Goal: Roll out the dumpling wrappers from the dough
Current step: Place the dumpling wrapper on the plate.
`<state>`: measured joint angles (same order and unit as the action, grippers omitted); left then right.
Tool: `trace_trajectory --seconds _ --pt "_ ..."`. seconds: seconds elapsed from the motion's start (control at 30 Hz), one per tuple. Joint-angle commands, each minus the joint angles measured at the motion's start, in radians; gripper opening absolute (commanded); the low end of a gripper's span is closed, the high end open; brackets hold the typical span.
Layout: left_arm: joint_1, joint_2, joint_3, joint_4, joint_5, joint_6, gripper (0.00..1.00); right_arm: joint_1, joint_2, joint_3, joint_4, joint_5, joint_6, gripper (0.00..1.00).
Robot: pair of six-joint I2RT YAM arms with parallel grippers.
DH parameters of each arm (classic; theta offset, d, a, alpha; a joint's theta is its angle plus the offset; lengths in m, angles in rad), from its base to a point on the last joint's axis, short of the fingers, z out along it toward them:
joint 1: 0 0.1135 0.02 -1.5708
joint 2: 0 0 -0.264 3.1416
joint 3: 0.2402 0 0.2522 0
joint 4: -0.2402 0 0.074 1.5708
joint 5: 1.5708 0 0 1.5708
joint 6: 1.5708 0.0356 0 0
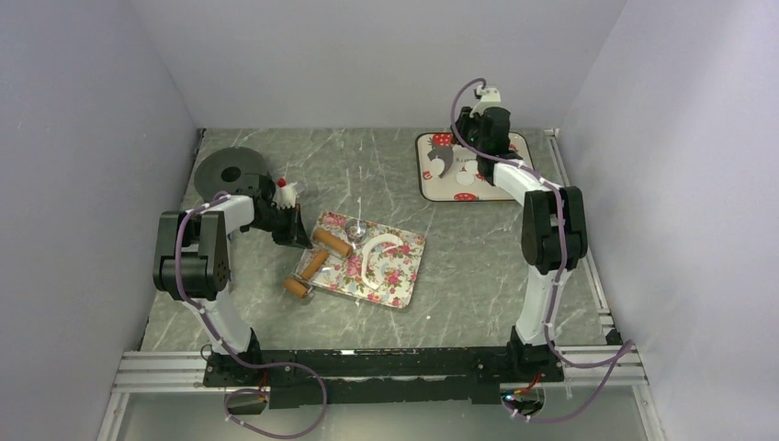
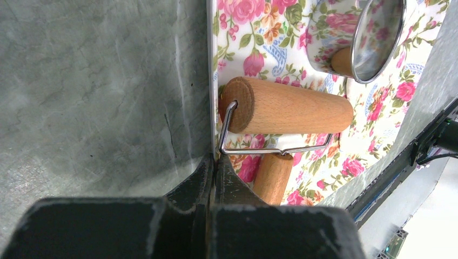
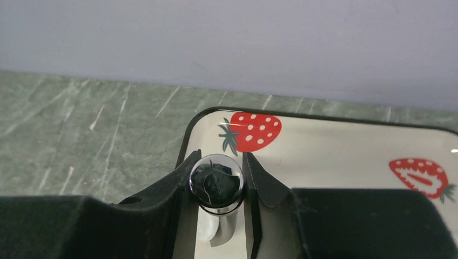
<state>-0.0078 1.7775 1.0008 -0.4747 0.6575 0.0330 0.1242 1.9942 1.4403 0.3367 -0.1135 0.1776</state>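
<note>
This was a robot test cell: plain pale walls [image 1: 367, 55] boxed in three sides of a marble-patterned table [image 1: 478, 266], and aluminium rails [image 1: 156, 372] with loose purple cables [image 1: 323, 395] ran along its near edge.

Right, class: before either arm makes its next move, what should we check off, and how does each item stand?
1. Left fingers shut: ok.
2. Left fingers gripping the roller by its wire frame: cannot tell.
3. The roller resting on floral tray: ok.
4. Right fingers closed on small shiny round object: ok.
5. That object above strawberry tray: ok.
6. Wrappers laid on strawberry tray: cannot tell.
</note>
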Motion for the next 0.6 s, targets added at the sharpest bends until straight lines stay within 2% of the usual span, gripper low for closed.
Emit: trace_trajectory --seconds 0.0,0.13,0.33,0.57 --pt "0.005 -0.029 0.004 0.027 0.086 -0.003 0.00 -0.008 0.021 0.073 0.024 0.004 -0.167 0.00" --pt "0.005 -0.030 0.004 0.028 0.090 -0.004 0.00 0.015 0.021 0.060 0.046 0.051 -0.328 0.00" --pt "0.005 -0.032 0.005 0.030 0.091 -0.005 0.00 0.027 0.024 0.085 0.083 0.181 -0.487 0.00" --pt "0.006 -0.024 0.002 0.035 0.091 -0.018 0.00 0.037 -0.056 0.075 0.194 0.129 -0.472 0.00"
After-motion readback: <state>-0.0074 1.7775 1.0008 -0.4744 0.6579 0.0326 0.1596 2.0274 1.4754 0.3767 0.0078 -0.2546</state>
